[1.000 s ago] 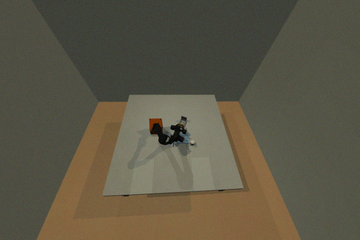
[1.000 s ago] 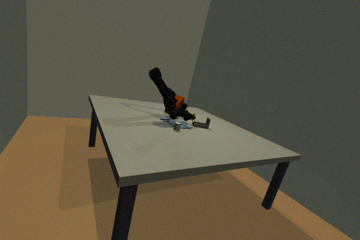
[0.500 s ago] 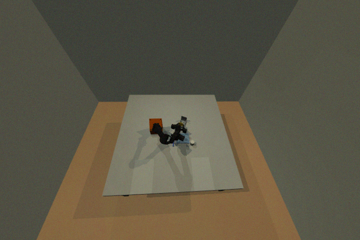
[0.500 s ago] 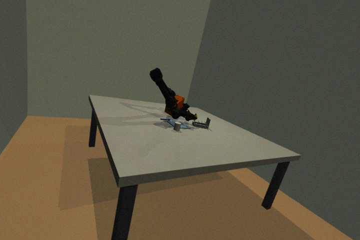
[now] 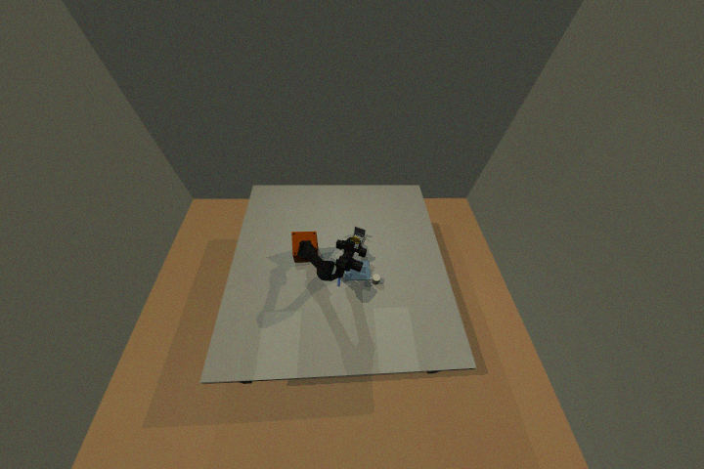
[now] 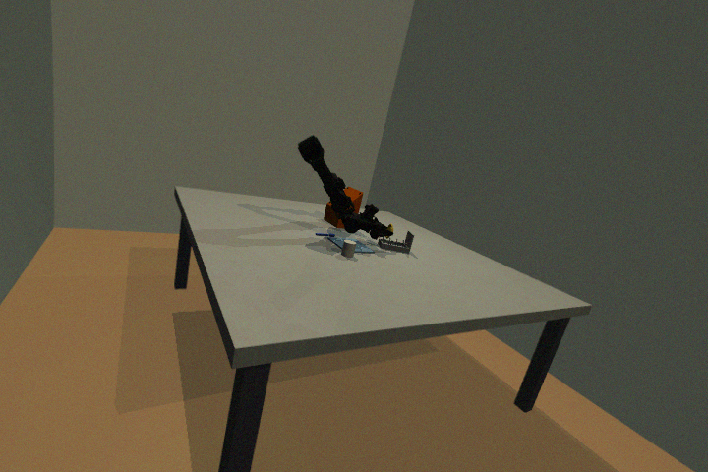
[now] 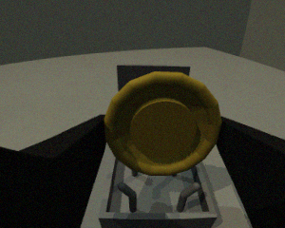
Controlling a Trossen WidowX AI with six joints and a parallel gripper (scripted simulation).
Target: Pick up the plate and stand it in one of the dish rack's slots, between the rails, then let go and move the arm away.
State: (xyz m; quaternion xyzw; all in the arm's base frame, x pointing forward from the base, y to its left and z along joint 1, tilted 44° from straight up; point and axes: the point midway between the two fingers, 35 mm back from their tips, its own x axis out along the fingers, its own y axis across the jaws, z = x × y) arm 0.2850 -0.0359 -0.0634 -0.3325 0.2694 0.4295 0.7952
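Observation:
My gripper (image 5: 356,241) (image 6: 388,229) (image 7: 161,122) is shut on the yellow plate (image 5: 355,239) (image 6: 390,227) (image 7: 164,130), with one dark finger at each side of its rim. In the wrist view the plate's round face is turned to the camera. The dish rack (image 5: 359,231) (image 6: 409,242) (image 7: 158,221) is grey, with a tall dark panel at its far end and bent rails inside. The plate is held above the rack's near part, off the table, and hides some of the rails and panel in the wrist view.
A blue flat mat (image 5: 363,273) (image 6: 363,249) lies beneath and behind the gripper. A pale cup (image 5: 375,278) (image 6: 348,249) stands by the mat's corner. A blue stick (image 5: 338,281) (image 6: 323,234) lies near the mat's other side. An orange box (image 5: 304,236) (image 6: 355,195) stands by the arm's base.

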